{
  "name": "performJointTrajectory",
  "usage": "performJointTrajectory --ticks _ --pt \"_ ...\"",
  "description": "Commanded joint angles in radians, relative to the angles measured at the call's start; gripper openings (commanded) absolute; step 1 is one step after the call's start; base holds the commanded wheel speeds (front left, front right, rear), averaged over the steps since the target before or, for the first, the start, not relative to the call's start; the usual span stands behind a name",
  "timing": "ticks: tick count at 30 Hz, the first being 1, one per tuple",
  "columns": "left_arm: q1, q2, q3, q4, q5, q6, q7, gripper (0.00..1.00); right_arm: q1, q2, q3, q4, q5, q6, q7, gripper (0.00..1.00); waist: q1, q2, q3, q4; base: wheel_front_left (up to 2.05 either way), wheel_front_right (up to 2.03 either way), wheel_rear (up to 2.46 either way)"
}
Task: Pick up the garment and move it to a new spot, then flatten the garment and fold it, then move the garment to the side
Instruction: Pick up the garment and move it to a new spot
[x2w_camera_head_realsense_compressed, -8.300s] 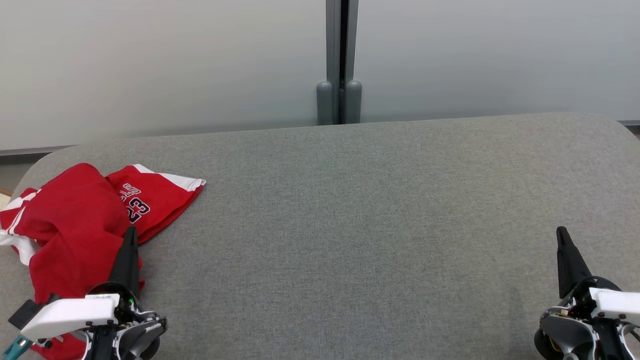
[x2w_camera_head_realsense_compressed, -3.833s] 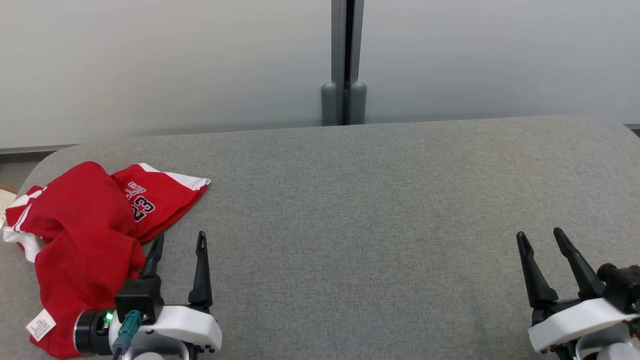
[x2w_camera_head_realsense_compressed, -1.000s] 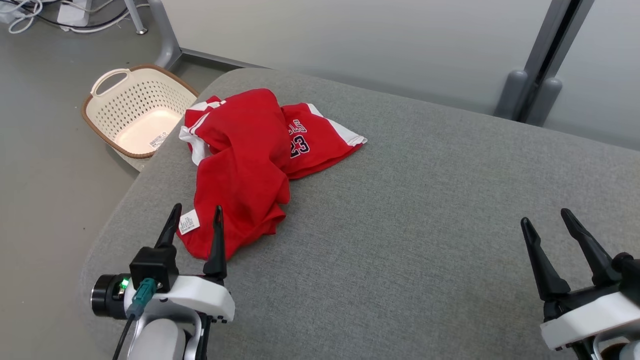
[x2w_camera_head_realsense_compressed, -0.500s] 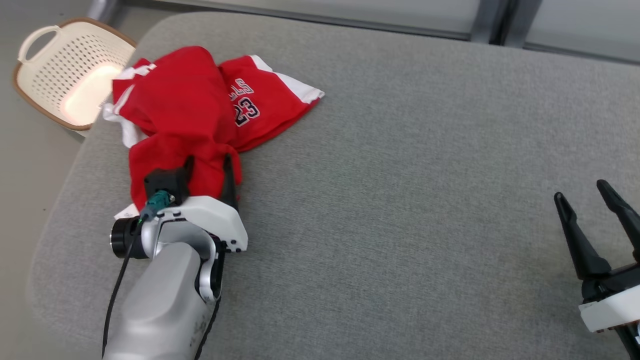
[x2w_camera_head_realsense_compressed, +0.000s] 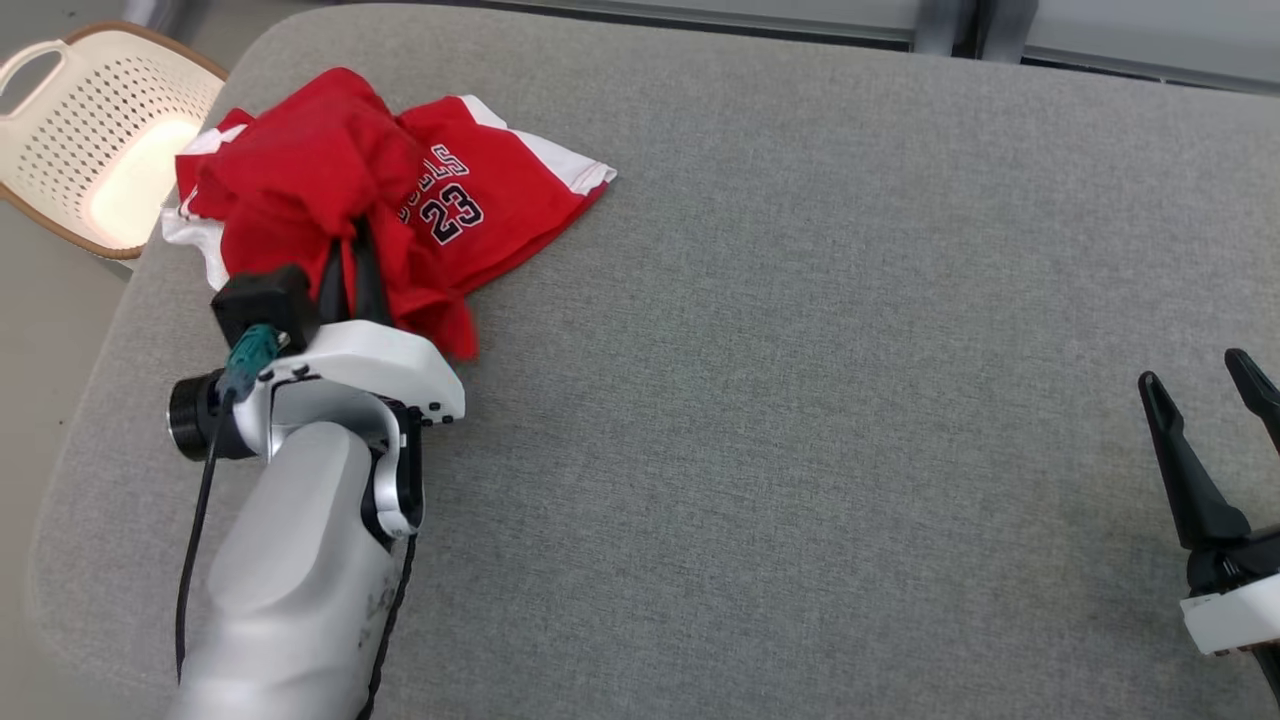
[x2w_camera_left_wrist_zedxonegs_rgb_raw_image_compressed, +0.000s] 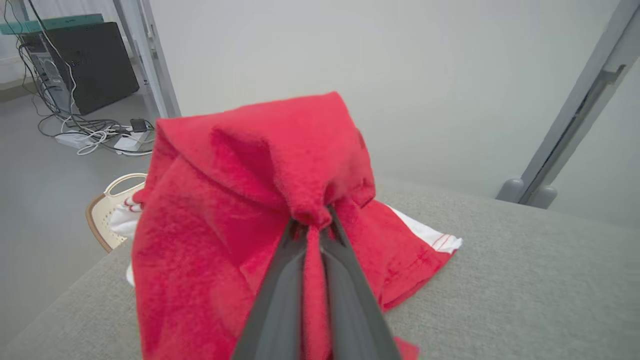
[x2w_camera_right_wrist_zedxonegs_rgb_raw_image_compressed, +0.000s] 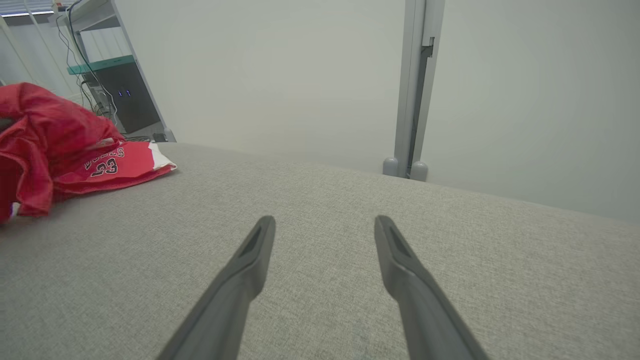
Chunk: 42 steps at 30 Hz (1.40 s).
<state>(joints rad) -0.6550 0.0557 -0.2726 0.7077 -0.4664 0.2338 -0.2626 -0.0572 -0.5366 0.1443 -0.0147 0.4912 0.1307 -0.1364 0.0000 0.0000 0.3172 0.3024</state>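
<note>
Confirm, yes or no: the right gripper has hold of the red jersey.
No: the right gripper stands open above the grey cushion, with the red jersey lying well apart at the view's left.

Head cam: down on table (x2w_camera_head_realsense_compressed: 800, 400). L wrist: close on shirt (x2w_camera_left_wrist_zedxonegs_rgb_raw_image_compressed: 225, 210). R wrist: low, far off. All share shirt.

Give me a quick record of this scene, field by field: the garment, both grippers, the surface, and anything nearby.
garment: red jersey, crumpled, number 23 showing, at the far left corner of the surface
left gripper: shut on a bunched fold of the red jersey
right gripper: open, holding nothing, above bare surface at the near right
surface: grey padded top
nearby: cream basket on the floor past the far left corner
flattening and folding: not yet done
</note>
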Motion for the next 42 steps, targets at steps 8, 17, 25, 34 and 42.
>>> performJointTrajectory --ticks 8,17,25,34,42 --pt "0.223 0.028 0.063 -0.381 0.164 0.018 -0.002 0.00 0.032 0.051 -0.014 0.013 -0.026 0.000 0.009 1.00 0.0000 0.0000 -0.084 0.025 0.00 0.00 0.00" --pt "0.440 0.083 0.027 -0.671 0.245 0.021 0.005 0.00 0.049 0.141 -0.009 0.050 -0.061 0.000 0.025 1.00 0.0000 0.0000 -0.201 -0.009 0.00 0.00 0.00" --pt "0.531 0.084 -0.076 -0.852 0.280 0.011 0.100 0.00 0.040 0.190 -0.013 0.056 -0.091 0.000 0.044 1.00 0.0000 0.0000 -0.234 -0.100 0.00 0.00 0.00" --pt "0.410 0.015 -0.237 -0.726 0.264 -0.055 0.125 0.00 0.000 0.171 -0.020 0.057 -0.057 0.000 0.027 1.00 0.0000 0.0000 -0.158 -0.286 0.00 0.00 0.00" --pt "0.117 -0.004 -0.427 -0.491 0.190 -0.055 0.104 0.00 -0.083 0.137 0.017 0.133 0.025 0.000 -0.044 1.00 0.0000 0.0000 -0.040 -0.514 0.00 0.00 0.00"
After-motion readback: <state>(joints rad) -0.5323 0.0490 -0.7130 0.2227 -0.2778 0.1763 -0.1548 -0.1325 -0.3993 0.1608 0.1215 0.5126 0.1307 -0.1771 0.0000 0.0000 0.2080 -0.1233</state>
